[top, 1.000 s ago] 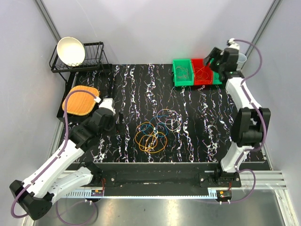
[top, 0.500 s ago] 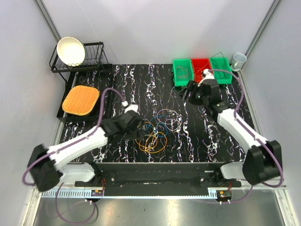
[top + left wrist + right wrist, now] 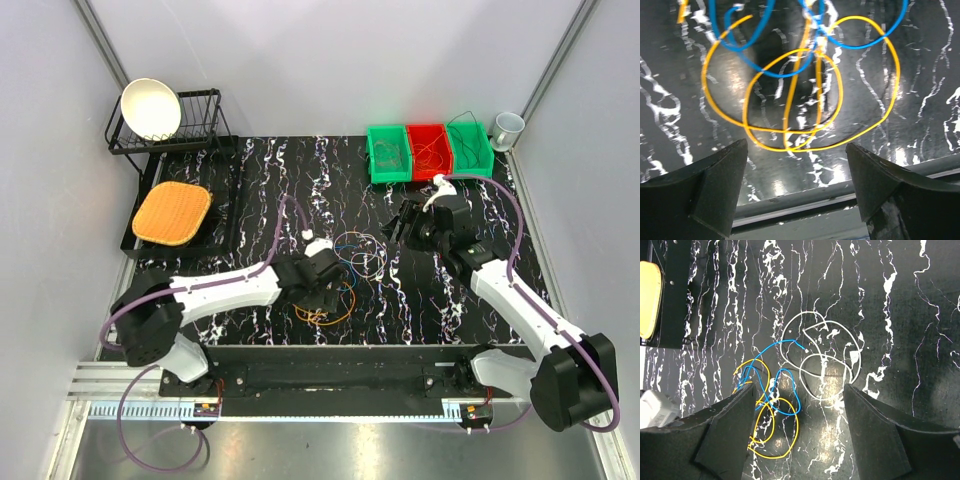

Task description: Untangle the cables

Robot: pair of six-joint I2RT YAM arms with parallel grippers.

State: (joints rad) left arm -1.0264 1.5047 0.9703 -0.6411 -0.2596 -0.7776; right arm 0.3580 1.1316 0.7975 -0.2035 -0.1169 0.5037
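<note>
I found the cables (image 3: 338,272) lying tangled on the black marbled mat (image 3: 270,190), mid-table toward the near edge. The left gripper (image 3: 325,285) hung directly over the orange loops (image 3: 790,125), jaws wide, nothing between them. The right gripper (image 3: 398,228) hovered just right of the tangle, jaws also wide and empty. The blue cable (image 3: 785,390) crossed the orange.

The left arm (image 3: 215,292) lies low and stretched out, running from its elbow at 9 o'clock toward 3 o'clock. Its left hand (image 3: 332,282) points downward with both fingers (image 3: 705,192) spread wide, gripping nothing. The right arm (image 3: 520,300) reaches toward 11 o'clock. The right hand (image 3: 402,226) is likewise spread wide and holds nothing.
</note>
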